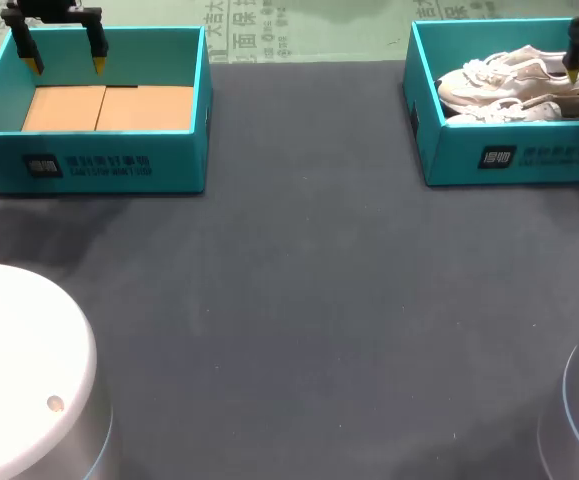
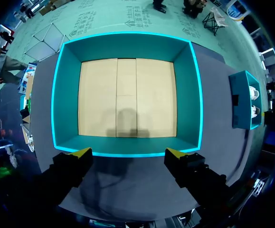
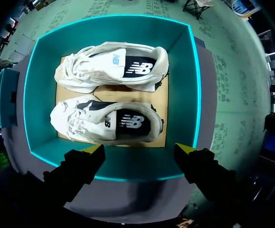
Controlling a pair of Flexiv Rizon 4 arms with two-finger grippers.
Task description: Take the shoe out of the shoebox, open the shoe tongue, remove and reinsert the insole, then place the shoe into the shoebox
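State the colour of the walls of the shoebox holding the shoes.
Teal; the shoebox shows best in the right wrist view.

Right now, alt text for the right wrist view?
A pair of white sneakers lies side by side inside a teal shoebox, seen from above. The right claw hangs open over the box's near wall, gripping nothing.

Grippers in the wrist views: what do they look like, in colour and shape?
They look alike: the left gripper and the right gripper each have two blocky black fingers ending in wedge-shaped bright yellow tips. No cables or markings show on either.
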